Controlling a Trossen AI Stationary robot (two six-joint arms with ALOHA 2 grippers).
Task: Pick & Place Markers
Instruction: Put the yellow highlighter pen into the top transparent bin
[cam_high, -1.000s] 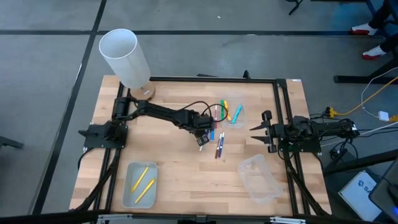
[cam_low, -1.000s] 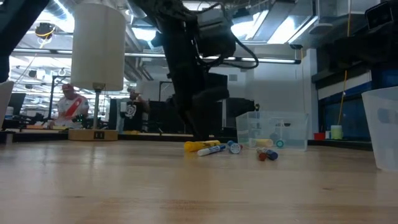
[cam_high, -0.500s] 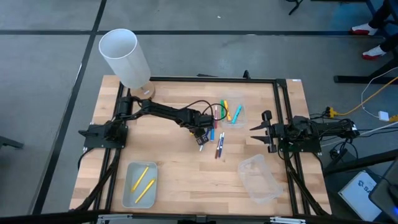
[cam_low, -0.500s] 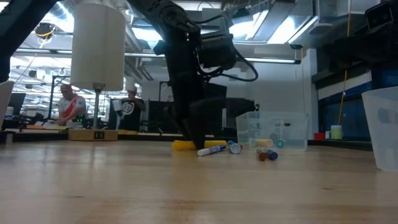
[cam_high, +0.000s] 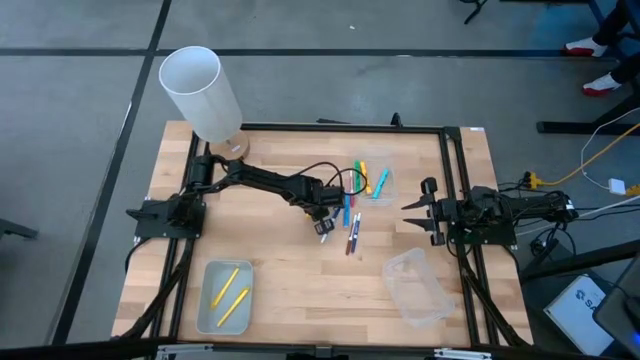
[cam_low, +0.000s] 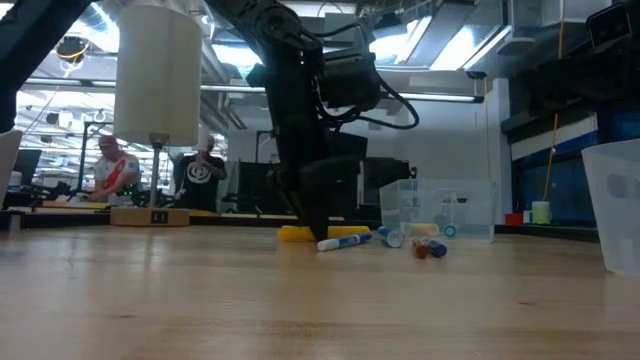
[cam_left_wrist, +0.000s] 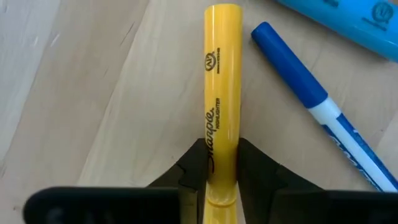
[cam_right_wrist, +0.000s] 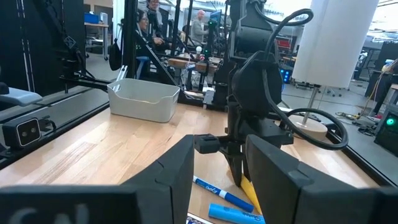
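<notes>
Left wrist view puts the left claw (cam_left_wrist: 221, 163) directly over a yellow Sharpie highlighter (cam_left_wrist: 222, 93), its two dark fingers pinched against the barrel on either side, so it is gripping that marker. The highlighter appears to lie flat on the bench (cam_high: 290, 250), and the low view shows no gap under it, so I judge the lift has not begun. Just beside it lies a blue-capped white marker (cam_left_wrist: 311, 109), close but not touching, and past that the edge of a light-blue highlighter (cam_left_wrist: 348, 25).

In the high view the left claw (cam_high: 322, 212) sits near the middle of the bench, at the edge of a loose cluster of markers (cam_high: 355, 205) in blue, purple, green, orange and pink; some of these look to lie within a clear tray (cam_high: 385, 185) towards the far side, though its outline is hard to make out. A near-left tray (cam_high: 206, 305) holds two yellow markers (cam_high: 229, 293), which suggests sorting by colour, with the gripped one as the third yellow. A second clear tray (cam_high: 425, 308) at the near right looks to hold nothing.

The right claw (cam_high: 412, 217) waits well apart at the right edge, its fingers spread and holding nothing.

As a judgement, the task is early: two placed, one in hand, and most of the cluster left to move. A white cylinder (cam_high: 200, 92) stands at the far left corner, clear of the work.
</notes>
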